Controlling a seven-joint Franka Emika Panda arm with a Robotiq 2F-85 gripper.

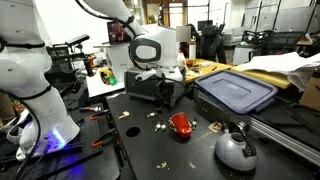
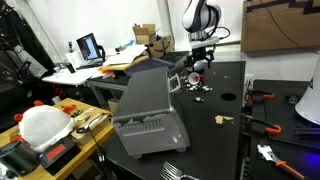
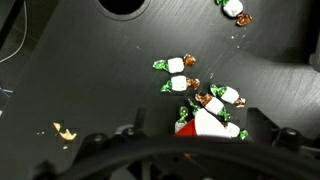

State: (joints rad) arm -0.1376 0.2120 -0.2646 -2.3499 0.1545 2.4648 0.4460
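My gripper (image 3: pixel 196 140) hangs open over a black table (image 3: pixel 80 80). In the wrist view its two dark fingers stand wide apart at the bottom edge. A small red and white object (image 3: pixel 203 122) lies on the table between them, and I cannot tell if they touch it. Several candies in green wrappers (image 3: pixel 178 66) lie just beyond it. In both exterior views the gripper (image 1: pixel 160 92) (image 2: pixel 199 58) is above the candy scatter (image 1: pixel 158 124) (image 2: pixel 197 86). The red object (image 1: pixel 180 124) also shows near the candies.
A grey bin with a blue-grey lid (image 1: pixel 235 92) (image 2: pixel 145 110) stands beside the scatter. A grey rounded kettle-like object (image 1: pixel 236 150) sits at the table's near edge. A round hole (image 3: pixel 125 5) (image 2: pixel 228 97) is in the tabletop. Orange-handled tools (image 2: pixel 268 98) lie nearby.
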